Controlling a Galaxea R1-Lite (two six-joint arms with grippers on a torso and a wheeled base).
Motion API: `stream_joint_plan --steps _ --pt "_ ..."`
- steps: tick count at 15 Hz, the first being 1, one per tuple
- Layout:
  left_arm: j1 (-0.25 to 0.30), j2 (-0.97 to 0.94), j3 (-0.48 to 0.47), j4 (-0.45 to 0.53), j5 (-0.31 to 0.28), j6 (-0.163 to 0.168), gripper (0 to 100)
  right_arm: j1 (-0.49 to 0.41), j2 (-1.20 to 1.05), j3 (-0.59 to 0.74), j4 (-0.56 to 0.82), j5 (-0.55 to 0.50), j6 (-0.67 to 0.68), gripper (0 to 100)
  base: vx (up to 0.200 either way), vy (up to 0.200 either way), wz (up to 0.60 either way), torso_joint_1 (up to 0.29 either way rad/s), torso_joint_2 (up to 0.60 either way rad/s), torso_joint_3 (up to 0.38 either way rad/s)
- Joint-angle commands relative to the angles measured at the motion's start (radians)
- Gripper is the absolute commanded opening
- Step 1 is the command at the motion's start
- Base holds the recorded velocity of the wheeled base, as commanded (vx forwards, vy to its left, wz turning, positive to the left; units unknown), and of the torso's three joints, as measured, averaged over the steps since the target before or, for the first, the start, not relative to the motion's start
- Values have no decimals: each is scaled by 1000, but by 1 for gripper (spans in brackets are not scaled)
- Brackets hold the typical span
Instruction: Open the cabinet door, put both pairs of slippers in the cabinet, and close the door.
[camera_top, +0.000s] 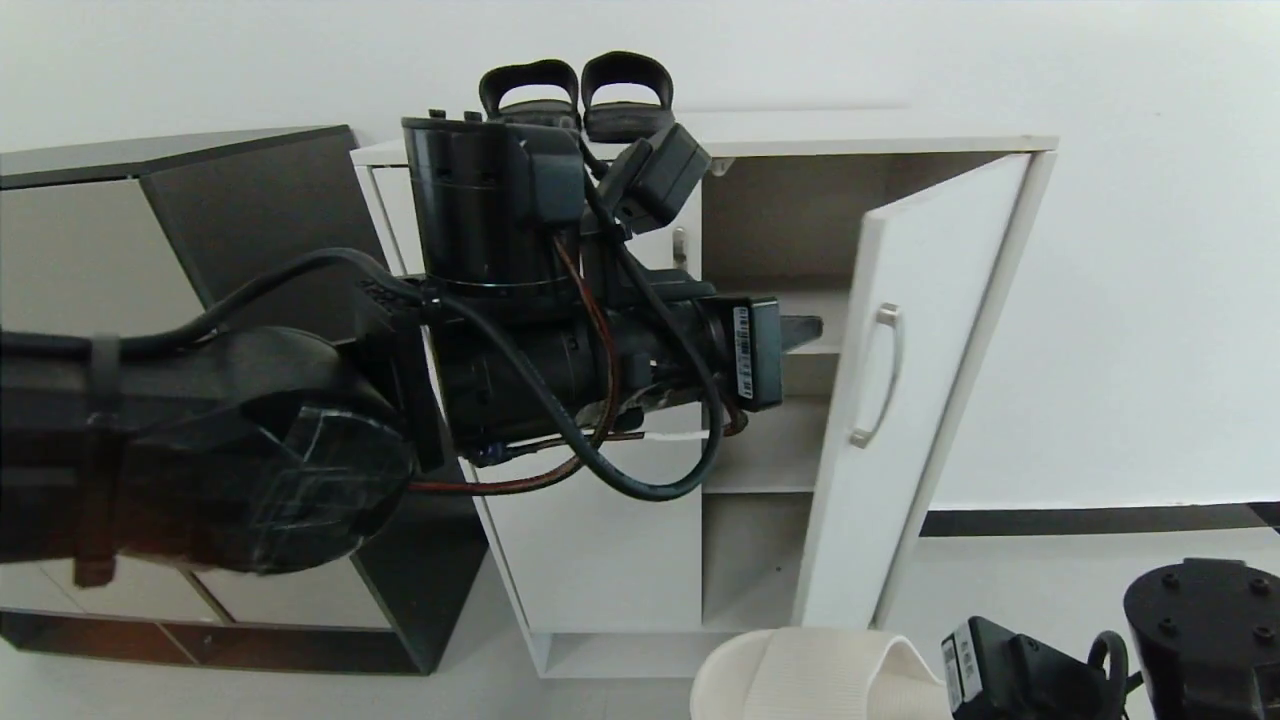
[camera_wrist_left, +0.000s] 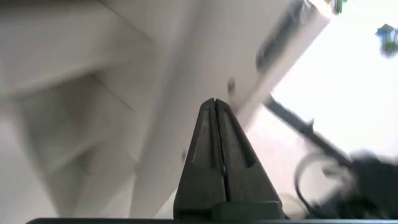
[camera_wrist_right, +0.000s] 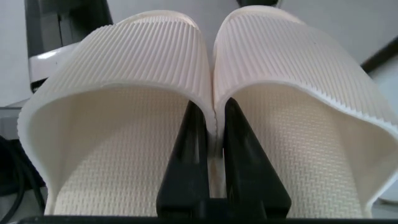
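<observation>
White slippers (camera_wrist_right: 124, 74) are clamped by their inner edges in the right gripper (camera_wrist_right: 214, 109) and held low in front of the cabinet (camera_top: 880, 130), outside it. The door (camera_top: 920, 400) is swung open on the right. Black slippers (camera_top: 580, 95) are parked on the cabinet top. Left gripper (camera_wrist_left: 214, 106) is pressed fully closed, empty, at the opening beside the upper shelf (camera_top: 815, 350).

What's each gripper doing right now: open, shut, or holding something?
Left gripper: closed, holding nothing.
Right gripper: closed on the cream slippers, pinching their adjoining straps together.
</observation>
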Motion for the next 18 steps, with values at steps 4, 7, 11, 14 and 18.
stream_joint_plan --steps 4,7,11,14,18 --pt "39 -108 54 -2 36 -3 0 15 -32 -7 -3 -4 12 0 -100 0 0 0 -1 2" --pt "75 -345 269 7 188 63 0 -31 12 -96 -2 -228 127 0 0 0 0 0 0 0" --pt "134 -888 537 243 464 83 0 -33 77 -193 -48 -606 359 0 0 0 0 0 0 0" --pt "414 -1259 588 610 541 86 0 -43 106 -211 -48 -638 360 0 0 0 0 0 0 0" --pt "691 -1570 853 657 579 110 0 -37 169 -214 -51 -667 359 0 0 0 0 0 0 0"
